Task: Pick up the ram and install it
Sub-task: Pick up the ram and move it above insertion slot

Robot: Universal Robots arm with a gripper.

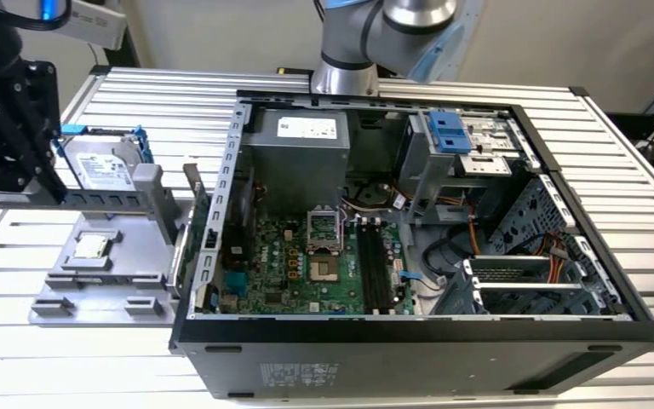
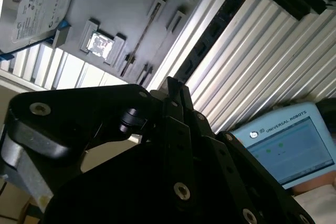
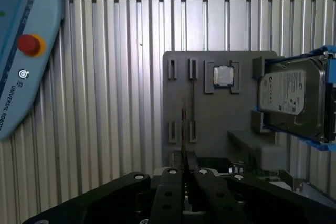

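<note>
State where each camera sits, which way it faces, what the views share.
Exterior view: off the arm, facing down at the open black computer case on the slatted metal table; the arm's base shows.
First wrist view: on the wrist, facing along the black fingers at the grey parts tray.
Second wrist view: also wrist-mounted, facing the tray past the fingers gripping the long dark ram stick.
Shared: all show the tray and silver hard drive.

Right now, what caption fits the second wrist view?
The gripper holds the ram over the ribbed table, near the grey tray.
</note>
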